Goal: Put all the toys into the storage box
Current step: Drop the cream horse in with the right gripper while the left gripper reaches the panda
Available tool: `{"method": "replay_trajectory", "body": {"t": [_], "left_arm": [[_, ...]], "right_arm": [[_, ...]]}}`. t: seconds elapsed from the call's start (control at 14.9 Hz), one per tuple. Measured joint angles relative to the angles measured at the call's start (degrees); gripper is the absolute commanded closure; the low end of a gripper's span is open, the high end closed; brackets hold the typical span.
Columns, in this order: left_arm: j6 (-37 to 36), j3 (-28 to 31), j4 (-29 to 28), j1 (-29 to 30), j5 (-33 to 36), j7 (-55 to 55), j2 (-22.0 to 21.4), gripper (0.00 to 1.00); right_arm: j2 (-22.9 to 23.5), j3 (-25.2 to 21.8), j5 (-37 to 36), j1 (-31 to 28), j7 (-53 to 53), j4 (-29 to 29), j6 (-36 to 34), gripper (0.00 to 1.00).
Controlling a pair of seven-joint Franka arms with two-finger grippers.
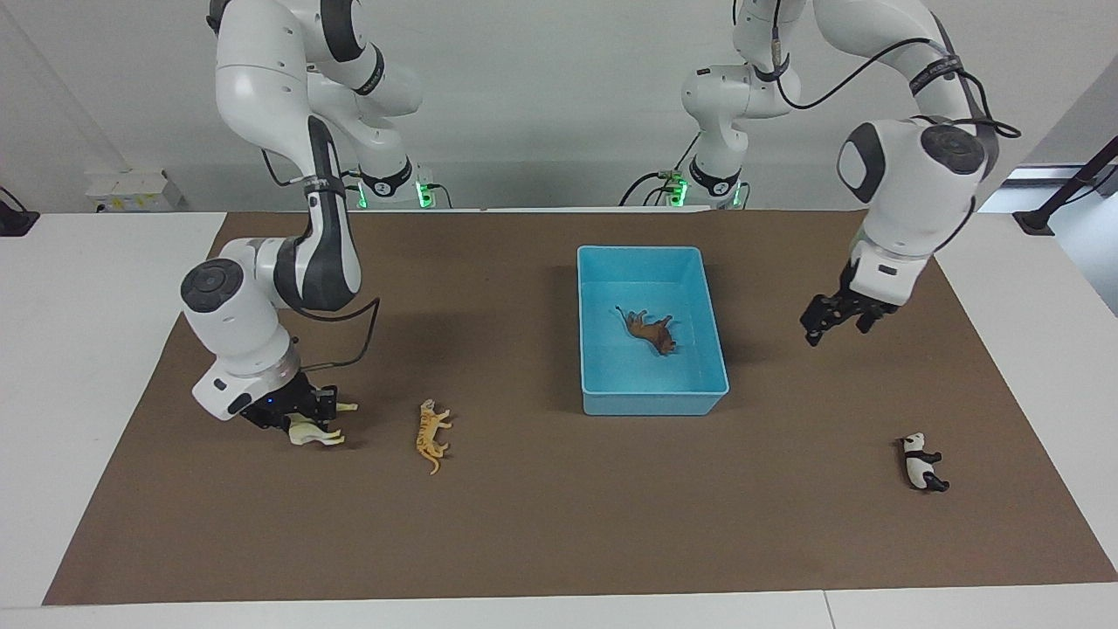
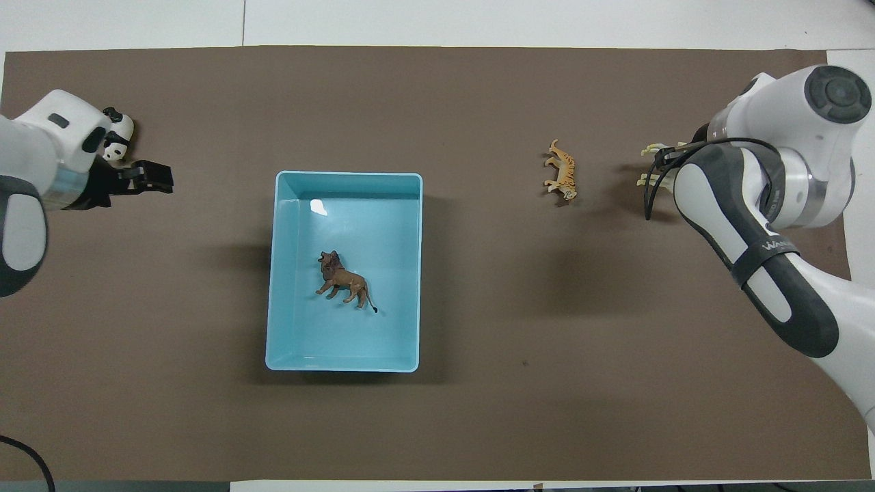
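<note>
The light blue storage box stands mid-mat, and it also shows in the overhead view. The brown lion lies inside it on its side. The cream-white horse is just off the mat toward the right arm's end, held in my right gripper; only its legs show in the overhead view. The orange tiger lies beside the horse, toward the box. The panda lies toward the left arm's end. My left gripper hangs open and empty above the mat between box and panda.
A brown mat covers most of the white table. The right arm's elbow and cable hang low over the mat between the robots and the horse. Bare mat lies between the tiger and the box.
</note>
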Motion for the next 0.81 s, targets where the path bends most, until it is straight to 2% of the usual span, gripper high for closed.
{"method": "replay_trajectory", "body": {"t": [0.2,0.34,0.4,0.54,0.81], "left_arm": [[3.90,0.00,3.62,5.98,0.00,8.52,5.16,0.00],[5.55,-0.07,7.64,7.68,0.05,10.24,9.69,0.00],[7.08,-0.08,8.98,7.83,0.08,10.72,11.48,0.00],[9.97,-0.24,10.84,7.83,0.09,11.03,14.70,0.00],[12.89,-0.30,16.83,8.05,0.09,11.04,22.32,0.00]], "right_arm": [[-1.65,0.28,-0.01,8.72,15.93,16.30,-21.64,1.00],[-0.63,0.64,0.26,17.29,29.45,25.97,-27.97,1.00],[0.58,0.74,1.21,21.85,35.57,29.17,-27.17,1.00],[3.25,0.75,4.38,29.29,43.20,32.04,-20.66,1.00],[8.37,0.61,5.65,36.74,47.77,32.53,-11.11,1.00]]}}
